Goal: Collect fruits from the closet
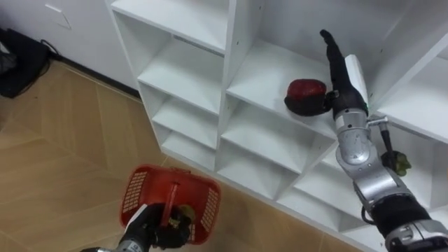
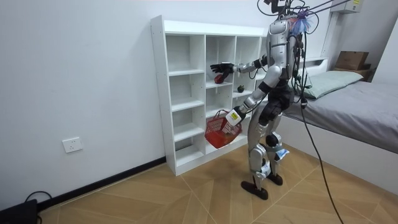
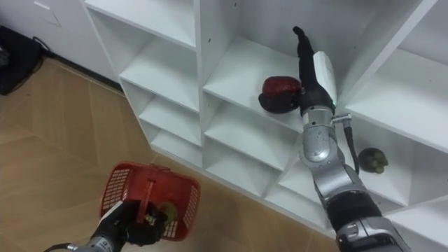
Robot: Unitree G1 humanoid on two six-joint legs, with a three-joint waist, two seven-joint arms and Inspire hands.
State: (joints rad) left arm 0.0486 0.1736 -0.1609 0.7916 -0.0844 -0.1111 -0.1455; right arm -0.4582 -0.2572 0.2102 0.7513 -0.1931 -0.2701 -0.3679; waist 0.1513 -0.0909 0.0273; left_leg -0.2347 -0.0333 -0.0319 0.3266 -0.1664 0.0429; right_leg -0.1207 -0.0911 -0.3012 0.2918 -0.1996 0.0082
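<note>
A dark red fruit [image 1: 305, 90] lies on a middle shelf of the white closet [image 1: 231, 84]. My right hand [image 1: 341, 85] is up against the fruit's right side, open, with fingers straight toward the back wall and the thumb beneath the fruit's front. A small green fruit [image 1: 401, 162] sits on the shelf one compartment to the right and lower, partly behind my forearm. My left hand [image 1: 149, 227] is shut on the handle of a red basket [image 1: 143, 187], held low in front of the closet. A yellowish fruit [image 1: 185, 212] lies in the basket.
In the room view I stand facing the closet [image 2: 186, 93] against the white wall, with a bed [image 2: 354, 106] behind me. A black bag [image 1: 17, 59] lies on the wooden floor at the left.
</note>
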